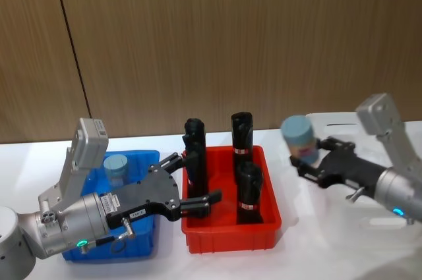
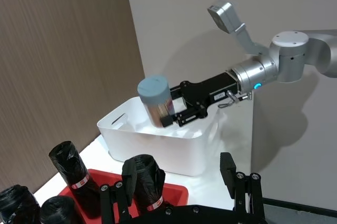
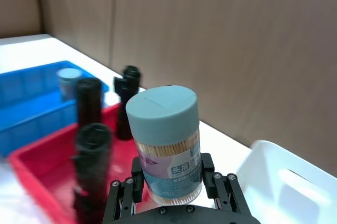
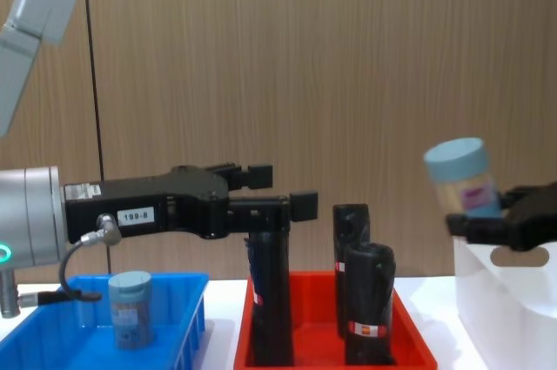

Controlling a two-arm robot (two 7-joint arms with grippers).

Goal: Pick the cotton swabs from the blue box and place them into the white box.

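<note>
My right gripper [image 1: 306, 159] has its fingers clenched on one jar of cotton swabs [image 1: 299, 136], held tilted in the air just above the left rim of the white box [image 1: 335, 119]. A second jar [image 1: 115, 168] stands in the blue box [image 1: 146, 157]. My left gripper [image 1: 192, 181] hovers with its fingers spread wide, above the left edge of the red bin [image 1: 227, 235].

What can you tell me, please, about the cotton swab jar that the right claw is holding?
The cotton swab jar is a small clear plastic cylinder with a flat, round grey-blue lid; pale swab sticks show through above a white, blue and purple label. It is closed and slightly tilted. The right claw grips its lower half from both sides, holding it in the air over the edge of the white box. Nothing else touches it.
</note>
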